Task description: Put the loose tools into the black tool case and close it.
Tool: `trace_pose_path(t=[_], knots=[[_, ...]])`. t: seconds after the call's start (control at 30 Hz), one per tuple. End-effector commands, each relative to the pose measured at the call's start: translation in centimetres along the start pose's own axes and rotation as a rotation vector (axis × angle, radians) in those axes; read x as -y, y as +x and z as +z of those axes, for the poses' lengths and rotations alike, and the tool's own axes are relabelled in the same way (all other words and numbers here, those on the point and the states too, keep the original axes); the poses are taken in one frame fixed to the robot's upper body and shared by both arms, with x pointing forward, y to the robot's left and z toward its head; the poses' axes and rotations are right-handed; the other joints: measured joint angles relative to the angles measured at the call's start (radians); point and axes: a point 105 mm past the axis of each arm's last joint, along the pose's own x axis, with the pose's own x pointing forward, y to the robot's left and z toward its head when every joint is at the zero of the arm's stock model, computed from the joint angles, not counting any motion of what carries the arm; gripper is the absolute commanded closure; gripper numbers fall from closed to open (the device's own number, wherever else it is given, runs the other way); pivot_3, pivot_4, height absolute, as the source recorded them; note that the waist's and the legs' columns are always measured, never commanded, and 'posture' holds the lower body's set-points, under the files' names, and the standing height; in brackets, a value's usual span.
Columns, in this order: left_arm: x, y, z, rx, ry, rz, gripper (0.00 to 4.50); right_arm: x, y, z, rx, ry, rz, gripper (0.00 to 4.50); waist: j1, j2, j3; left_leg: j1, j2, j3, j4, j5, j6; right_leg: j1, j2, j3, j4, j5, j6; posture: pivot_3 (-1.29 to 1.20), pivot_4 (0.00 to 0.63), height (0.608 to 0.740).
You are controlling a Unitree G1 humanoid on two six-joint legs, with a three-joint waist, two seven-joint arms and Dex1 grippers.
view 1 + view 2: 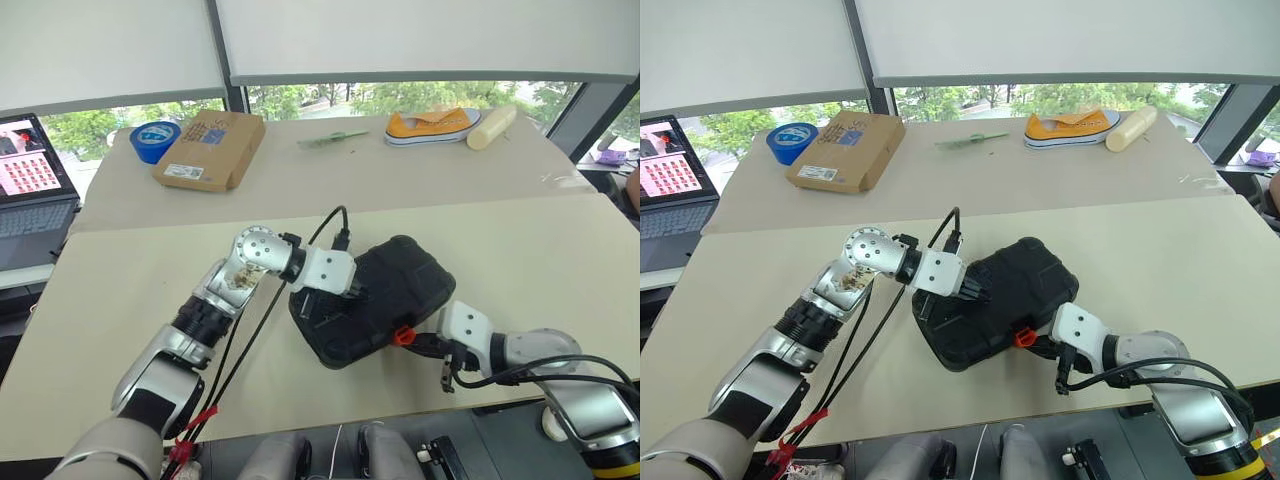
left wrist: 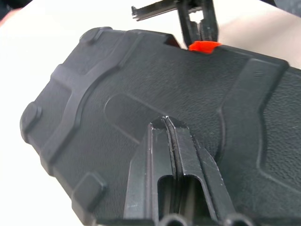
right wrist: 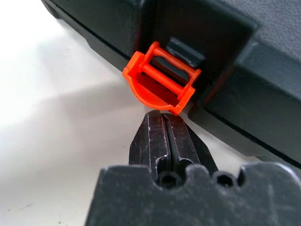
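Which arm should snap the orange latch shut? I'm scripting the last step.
Right. Its shut fingers sit right at the orange latch, while the left fingers rest on the black tool case lid.

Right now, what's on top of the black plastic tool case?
The left gripper, fingers shut, presses on the black plastic tool case's textured lid. Nothing else lies there. The lid is down, so whatever's inside is covered.

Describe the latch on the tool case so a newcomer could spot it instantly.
On the near beige table lies the closed black tool case. On its edge facing the robot sits the small orange latch, just ahead of the shut right gripper. It is the only bright orange part on the all-black case.
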Motion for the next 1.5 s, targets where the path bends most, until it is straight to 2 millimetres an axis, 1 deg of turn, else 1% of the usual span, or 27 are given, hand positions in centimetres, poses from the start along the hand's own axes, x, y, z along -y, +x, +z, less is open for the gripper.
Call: trace_pose_path(t=[0.03,0.13,0.3,0.5,0.77,0.87,0.93,1.03,1.07,1.1,1.13,1.17,1.2,1.23,1.3,1.33,1.4,1.43,1.47,1.5], knots=[[1.9,1.1,-1.8,-0.062,-0.016,-0.077,4.42,1.2,-0.9,3.1,0.108,-0.045,-0.07,4.5,0.001,0.0,0.0,0.001,0.0,0.0,0.0,0.0,0.0,0.001,0.0,0.0,0.0,0.0,0.0,0.0,0.15,0.735],[2.0,1.2,-1.8,-0.058,-0.015,-0.079,4.42,2.3,-1.5,3.8,0.14,-0.022,-0.123,4.5,0.001,0.0,0.0,0.002,0.0,0.0,0.0,0.0,0.0,0.002,0.0,0.0,0.0,0.0,0.0,0.0,0.15,0.735],[2.1,1.4,-2.0,-0.061,-0.012,-0.083,4.42,2.8,-2.3,4.8,0.165,0.014,-0.125,4.5,0.0,0.0,0.0,0.001,0.0,0.0,0.0,0.0,0.0,0.001,0.0,0.0,0.0,0.001,-0.001,0.0,0.15,0.735],[2.1,1.6,-2.3,-0.067,-0.009,-0.081,4.42,2.7,-2.3,4.8,0.154,0.012,-0.116,4.5,0.0,0.0,0.0,0.002,0.0,0.0,0.0,0.0,0.0,0.002,0.0,0.0,0.0,0.001,-0.001,0.0,0.15,0.735],[2.1,1.6,-2.4,-0.068,-0.016,-0.081,4.42,3.3,-2.0,5.0,0.16,0.007,-0.126,4.5,-0.001,0.0,0.0,0.011,0.0,0.0,-0.001,-0.002,0.003,0.011,0.0,0.0,-0.002,0.001,-0.001,0.0,0.15,0.735],[2.1,1.6,-2.5,-0.068,-0.029,-0.079,4.42,3.4,-1.8,5.0,0.156,0.005,-0.123,4.5,-0.001,0.0,-0.001,0.011,0.001,0.0,-0.002,-0.002,0.003,0.012,0.0,0.0,-0.002,0.001,-0.001,0.0,0.15,0.735],[2.0,1.4,-2.7,-0.074,-0.044,-0.066,4.42,3.3,-1.9,4.9,0.141,-0.009,-0.111,4.5,-0.001,0.0,-0.001,0.012,0.001,0.0,-0.002,-0.002,0.003,0.012,0.0,0.0,-0.002,0.001,-0.001,0.0,0.15,0.735],[1.7,0.2,-3.1,-0.08,-0.11,-0.031,4.42,3.1,-2.7,4.6,0.119,-0.009,-0.088,4.5,-0.001,0.0,-0.001,0.012,0.001,0.0,-0.002,-0.002,0.003,0.012,0.0,0.0,-0.002,0.001,-0.001,0.0,0.15,0.735],[1.6,-0.5,-3.2,-0.075,-0.148,-0.008,4.19,3.1,-3.2,4.5,0.112,0.001,-0.079,4.21,-0.001,0.0,-0.001,0.012,0.001,0.0,-0.002,-0.003,0.003,0.011,0.0,0.0,-0.002,0.001,-0.001,0.0,0.15,0.735],[1.3,-1.6,-3.3,-0.063,-0.218,0.027,3.91,3.0,-3.9,4.5,0.107,0.004,-0.059,3.91,-0.001,0.0,-0.001,0.012,0.001,0.0,-0.002,-0.003,0.003,0.011,0.0,0.0,-0.002,0.001,-0.001,0.0,0.15,0.735],[1.1,-3.3,-3.4,-0.048,-0.307,0.072,3.71,3.0,-4.9,4.7,0.107,0.008,-0.034,3.68,-0.003,0.0,-0.001,0.011,0.001,0.0,-0.002,-0.003,0.003,0.011,0.0,0.0,-0.002,0.001,-0.001,0.0,0.15,0.735],[1.1,-5.0,-3.5,-0.035,-0.381,0.109,3.25,3.0,-5.8,4.9,0.109,0.016,-0.014,3.26,-0.006,0.0,-0.001,0.011,0.001,0.0,-0.003,-0.003,0.003,0.01,0.001,0.0,-0.002,0.001,0.0,0.0,0.15,0.735],[1.4,-6.6,-3.6,-0.028,-0.446,0.142,2.98,3.0,-6.7,5.2,0.115,0.024,0.002,2.99,-0.014,0.0,-0.001,0.011,0.001,0.0,-0.004,-0.004,0.003,0.009,0.001,0.0,-0.002,0.001,0.0,0.0,0.15,0.735],[1.7,-7.9,-3.5,-0.024,-0.494,0.167,2.64,3.1,-7.5,5.4,0.123,0.038,0.014,2.6,-0.018,0.0,-0.001,0.011,0.002,0.0,-0.006,-0.004,0.002,0.007,0.001,0.0,-0.002,0.001,0.0,0.0,0.15,0.735],[2.7,-11.0,-3.2,-0.012,-0.599,0.214,1.95,3.5,-9.2,5.8,0.14,0.068,0.035,1.92,-0.029,0.0,-0.001,0.011,0.002,0.0,-0.01,-0.004,0.001,0.005,0.001,0.0,-0.002,0.001,0.0,0.0,0.15,0.735],[3.4,-12.7,-2.9,-0.007,-0.656,0.238,1.68,3.7,-10.1,6.0,0.148,0.088,0.039,1.64,-0.029,0.0,-0.001,0.011,0.003,0.0,-0.012,-0.004,0.001,0.004,0.001,0.001,-0.002,0.001,0.0,0.0,0.15,0.735],[4.9,-15.5,-2.1,-0.01,-0.748,0.272,0.89,4.2,-11.6,6.3,0.16,0.127,0.049,0.88,-0.03,0.0,0.0,0.011,0.003,0.0,-0.015,-0.003,0.0,0.001,0.002,0.001,-0.002,0.0,0.0,0.0,0.15,0.735],[5.6,-16.7,-1.6,-0.016,-0.783,0.284,0.66,4.3,-12.1,6.3,0.165,0.138,0.054,0.67,-0.028,0.0,0.0,0.01,0.003,0.001,-0.016,-0.003,0.0,-0.001,0.001,0.001,-0.002,0.001,-0.001,0.0,0.15,0.735],[6.2,-17.7,-1.2,-0.027,-0.813,0.306,0.19,4.5,-12.7,6.4,0.169,0.148,0.052,0.25,-0.027,0.001,0.001,0.009,0.003,0.001,-0.016,-0.003,0.0,-0.001,0.001,0.0,-0.001,0.0,-0.001,0.0,0.15,0.735],[6.6,-18.5,-0.8,-0.035,-0.836,0.331,0.09,4.8,-13.0,6.4,0.174,0.153,0.045,0.12,-0.026,0.001,0.001,0.007,0.003,0.001,-0.016,-0.003,0.0,-0.003,0.001,0.0,-0.003,0.0,-0.001,0.0,0.15,0.735]])
